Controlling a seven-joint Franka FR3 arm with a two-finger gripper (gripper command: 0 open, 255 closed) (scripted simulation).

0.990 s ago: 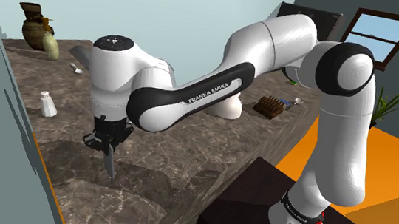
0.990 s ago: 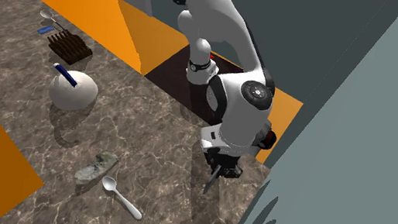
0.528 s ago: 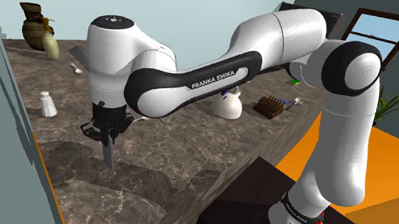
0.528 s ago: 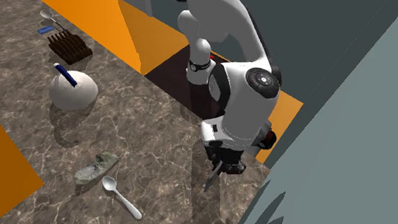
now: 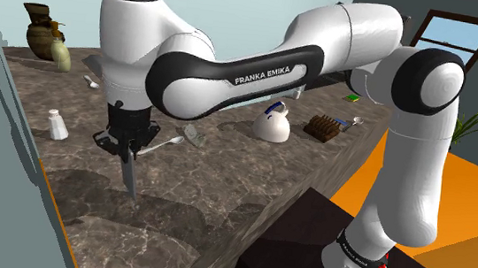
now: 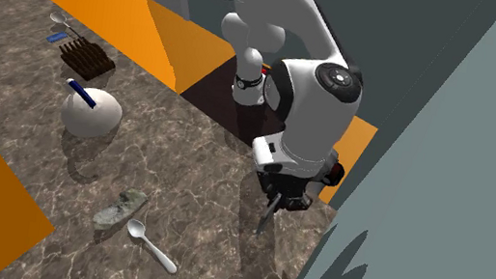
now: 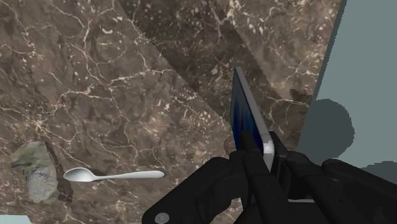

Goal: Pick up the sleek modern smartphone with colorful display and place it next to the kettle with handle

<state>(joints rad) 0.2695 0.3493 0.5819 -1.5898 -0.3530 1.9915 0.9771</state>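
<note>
Blue-faced smartphone (image 7: 245, 118), clamped edge-down in the black hand (image 7: 259, 156), appears lifted off the tabletop (image 5: 206, 183); carrying it beside the white kettle (image 5: 272, 125) is not yet done.

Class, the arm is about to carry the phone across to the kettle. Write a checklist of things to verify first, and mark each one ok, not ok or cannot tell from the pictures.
1. Grip: the black hand is shut on the slim blue-faced smartphone, which hangs edge-down: ok.
2. Phone's lower end clear of the brown marble countertop: cannot tell.
3. Target in sight: white round kettle with a blue handle, upright: ok.
4. Bare marble beside the kettle for setting down: ok.
5. Straight route free: a silver spoon and a grey-green lump lie close to it: cannot tell; probably safer to carry high.
</note>
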